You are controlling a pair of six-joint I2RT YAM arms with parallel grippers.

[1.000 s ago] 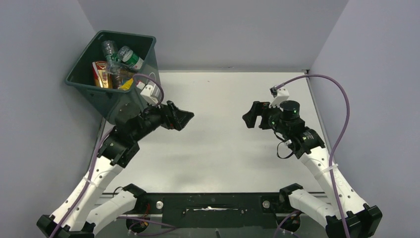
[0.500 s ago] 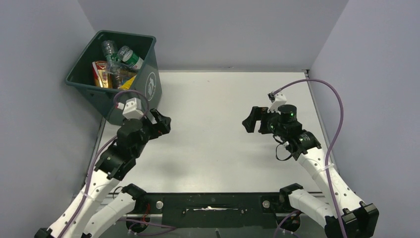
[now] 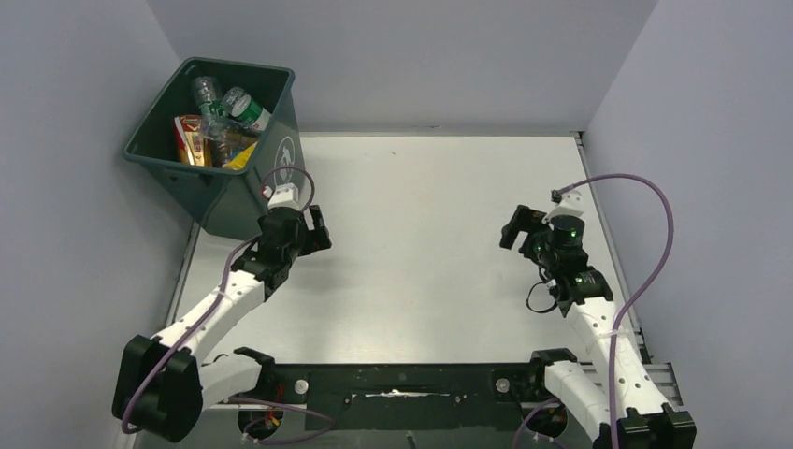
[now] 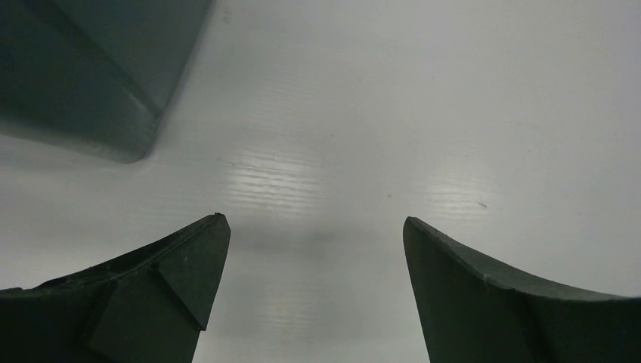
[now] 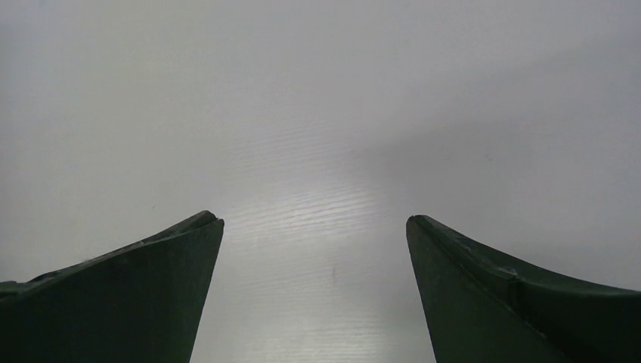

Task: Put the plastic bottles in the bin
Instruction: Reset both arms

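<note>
The dark green bin stands at the table's far left corner, tilted, with a white logo on its right side. Several plastic bottles lie inside it, clear ones with green labels, beside a red-gold packet. My left gripper is open and empty, low over the table just right of the bin's base. The bin's lower corner shows at the upper left of the left wrist view, ahead of the open left gripper. My right gripper is open and empty over the right side of the table, with only bare table between its tips in the right wrist view.
Grey walls close in the table on the left, back and right. A purple cable loops off the right arm near the right wall. The black mounting rail runs along the near edge.
The left arm has drawn back and down from mid-table toward the bin's base. The right arm has pulled back to the right and nearer. Both grippers stay open and empty.
</note>
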